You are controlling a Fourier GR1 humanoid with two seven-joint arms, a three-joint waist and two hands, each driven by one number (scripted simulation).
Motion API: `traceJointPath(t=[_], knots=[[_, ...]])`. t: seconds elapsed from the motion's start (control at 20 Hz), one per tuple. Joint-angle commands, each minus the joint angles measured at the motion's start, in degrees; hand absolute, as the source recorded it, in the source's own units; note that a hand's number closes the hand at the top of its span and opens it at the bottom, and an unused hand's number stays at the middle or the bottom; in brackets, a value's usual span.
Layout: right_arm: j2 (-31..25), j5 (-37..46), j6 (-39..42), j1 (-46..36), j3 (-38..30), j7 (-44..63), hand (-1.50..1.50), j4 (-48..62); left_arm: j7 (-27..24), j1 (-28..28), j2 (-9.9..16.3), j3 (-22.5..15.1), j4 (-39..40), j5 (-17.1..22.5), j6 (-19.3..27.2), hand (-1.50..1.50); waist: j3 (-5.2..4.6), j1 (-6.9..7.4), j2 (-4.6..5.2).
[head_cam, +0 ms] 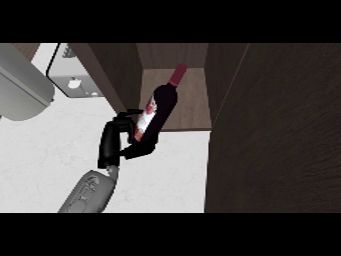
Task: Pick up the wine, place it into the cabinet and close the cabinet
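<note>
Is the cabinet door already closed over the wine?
No. The cabinet stands open, its door swung out, and the wine bottle is tilted at the opening, gripped by the hand.

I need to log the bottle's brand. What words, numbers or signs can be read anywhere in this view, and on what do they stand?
Nothing can be read.
Wine bottle label: a white and red patch, any print too blurred to read.
Cabinet: no text or signs on its wood panels.
White appliance at upper left: a small dark mark, not readable as a letter or number.
</note>
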Motion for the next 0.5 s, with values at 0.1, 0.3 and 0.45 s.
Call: traceJointPath(t=[0.1, 0.3, 0.45], knots=[[-0.53, -4.53, 0.96, 2.29, 0.24, 1.31, -1.50, -5.51, 7.13, -14.54, -3.19, -4.35, 8.06, -3.86, 2.98, 1.50, -0.37, -2.76, 0.89], [-0.88, -7.34, 0.28, 1.96, -1.63, 2.78, -1.50, -6.30, 9.40, -19.70, -3.28, -5.56, 14.83, -3.35, 4.69, 1.50, -0.41, -1.29, 0.91], [-1.59, -9.34, 0.59, 2.16, -3.78, 3.06, -1.50, -6.15, 6.71, -24.76, -3.31, -5.26, 22.82, -0.06, 5.49, 1.50, -0.44, -1.75, 1.14]])
